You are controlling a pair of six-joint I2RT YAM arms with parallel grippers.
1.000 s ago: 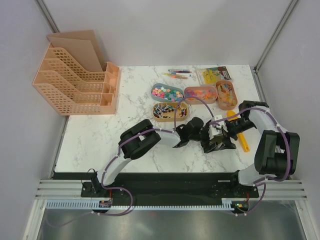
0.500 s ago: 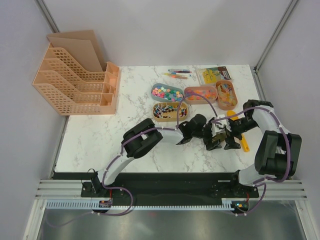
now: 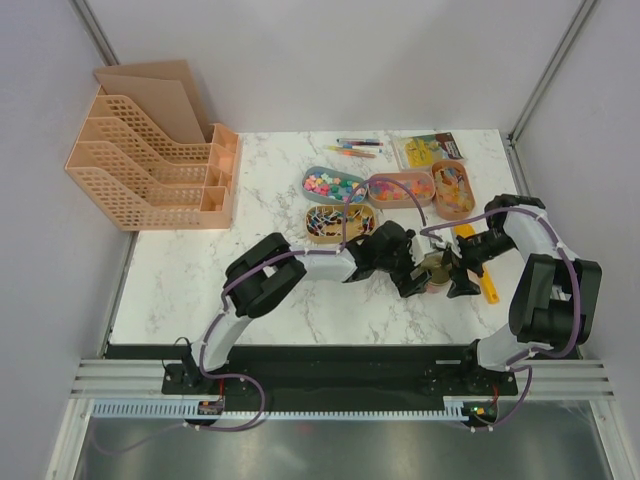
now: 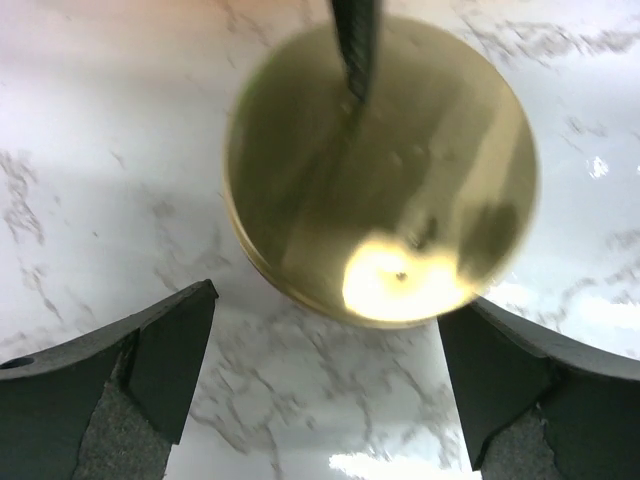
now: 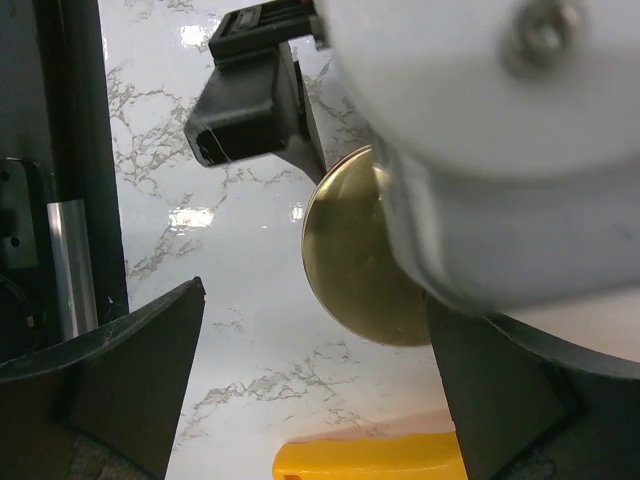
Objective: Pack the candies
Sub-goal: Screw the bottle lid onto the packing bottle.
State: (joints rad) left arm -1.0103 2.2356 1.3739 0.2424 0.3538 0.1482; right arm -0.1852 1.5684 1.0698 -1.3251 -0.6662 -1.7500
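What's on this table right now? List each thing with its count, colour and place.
candies: many, mixed bright colours, in the trays
trays: four, one blue-grey and three orange-tan, rear centre
pens: several, mixed colours, rear edge
clear packet: one, yellowish contents, rear right
gold tin: one, round, shiny, between the pincers
scoop: one, yellow, right side
file rack: one, peach, rear left
table: one, white marble
left pincer: one, black, open, over the gold tin
right pincer: one, black, open, beside the gold tin

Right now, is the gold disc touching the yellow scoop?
Apart. The right wrist view shows a strip of bare marble between the gold disc and the yellow scoop.
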